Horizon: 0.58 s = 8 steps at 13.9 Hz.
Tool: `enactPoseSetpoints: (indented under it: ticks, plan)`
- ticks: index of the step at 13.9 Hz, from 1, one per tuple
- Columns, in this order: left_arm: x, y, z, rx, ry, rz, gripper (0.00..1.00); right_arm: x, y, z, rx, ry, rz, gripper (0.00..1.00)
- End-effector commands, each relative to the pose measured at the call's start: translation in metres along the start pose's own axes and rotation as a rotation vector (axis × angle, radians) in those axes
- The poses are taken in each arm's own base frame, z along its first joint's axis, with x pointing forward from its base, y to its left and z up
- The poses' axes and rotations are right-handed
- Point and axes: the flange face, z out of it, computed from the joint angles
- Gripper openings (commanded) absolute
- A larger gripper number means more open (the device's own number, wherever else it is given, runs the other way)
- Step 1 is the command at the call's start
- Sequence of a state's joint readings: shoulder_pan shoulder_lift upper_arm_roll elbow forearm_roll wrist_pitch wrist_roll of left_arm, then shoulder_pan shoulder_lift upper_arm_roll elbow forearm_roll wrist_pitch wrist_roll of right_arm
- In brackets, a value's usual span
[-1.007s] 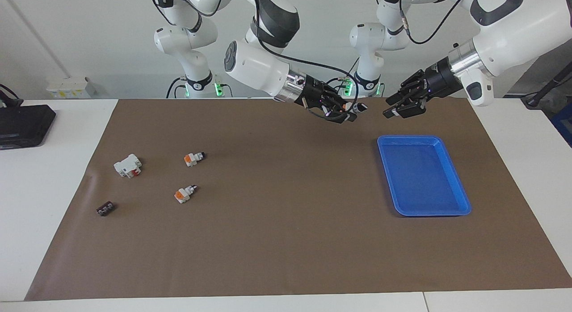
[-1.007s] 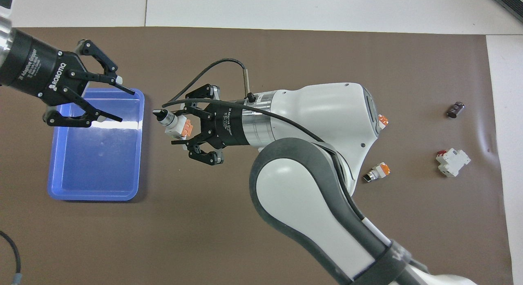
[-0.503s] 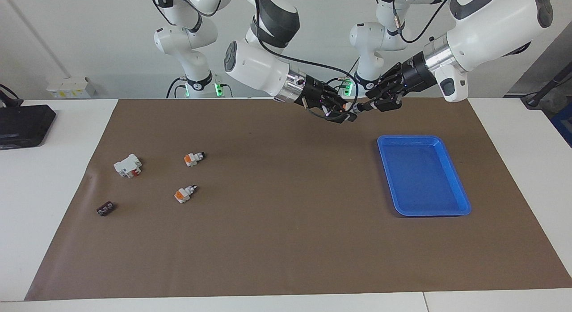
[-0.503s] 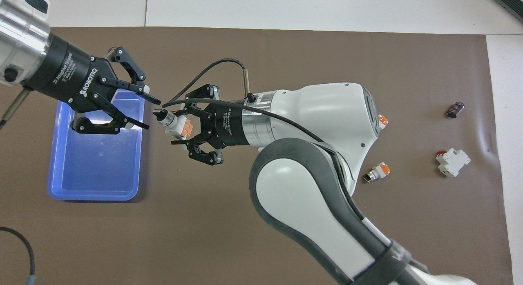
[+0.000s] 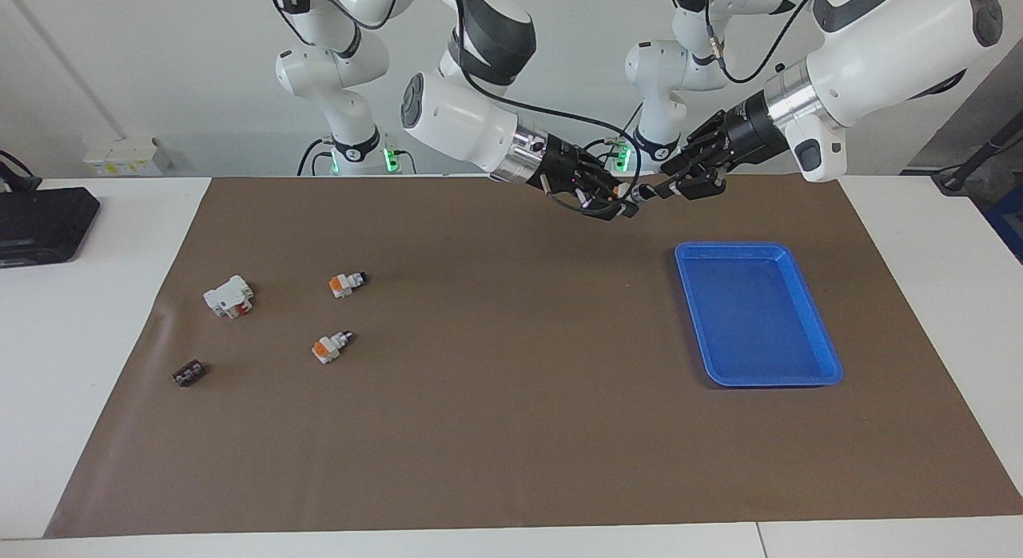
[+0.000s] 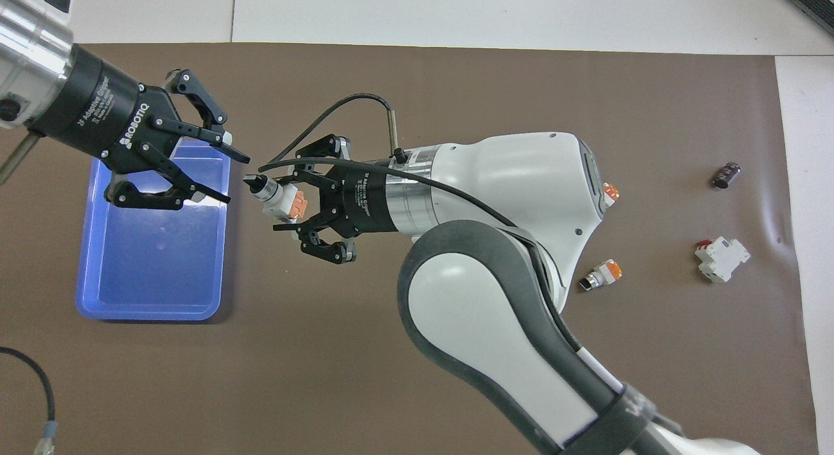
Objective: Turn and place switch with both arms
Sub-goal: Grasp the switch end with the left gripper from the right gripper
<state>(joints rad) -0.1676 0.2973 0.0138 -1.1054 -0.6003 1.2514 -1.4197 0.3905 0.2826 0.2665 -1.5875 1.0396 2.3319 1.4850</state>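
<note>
Overhead view showed our right gripper (image 6: 285, 206) clamped on the switch (image 6: 279, 199) beside the blue tray (image 6: 151, 308), knob toward our left gripper (image 6: 226, 178) (fingers apart, holding nothing); we should centre them on it before closing.

Right arm stretched out level over mat, right gripper (image 6: 281, 210) clamped, fingertips pointing at left gripper. Left arm angled down from its end of table; left gripper (image 6: 228, 178) tip to tip with right gripper, fingers (image 6: 236, 156) parted. Both wrists raised above table.
</note>
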Motion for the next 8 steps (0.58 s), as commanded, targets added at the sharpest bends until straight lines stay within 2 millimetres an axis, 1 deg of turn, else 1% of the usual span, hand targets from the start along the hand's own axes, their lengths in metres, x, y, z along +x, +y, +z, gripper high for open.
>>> enactPoseSetpoints:
  ticks: [1, 4, 5, 8]
  plan:
    - [-0.015, 0.001, 0.005, 0.025, 0.033, 0.004, 0.48, -0.004, 0.005, -0.004, 0.004, -0.013, 0.023, 0.00]
    - [-0.015, 0.005, 0.006, 0.005, 0.036, 0.001, 0.48, -0.004, 0.005, -0.004, 0.004, -0.013, 0.023, 0.00]
    - [-0.016, 0.007, 0.014, 0.013, 0.045, 0.000, 0.48, -0.004, 0.005, -0.004, 0.004, -0.013, 0.023, 0.00]
    - [-0.014, 0.011, 0.017, 0.001, 0.070, -0.005, 0.47, -0.004, 0.005, -0.004, 0.004, -0.013, 0.023, 0.00]
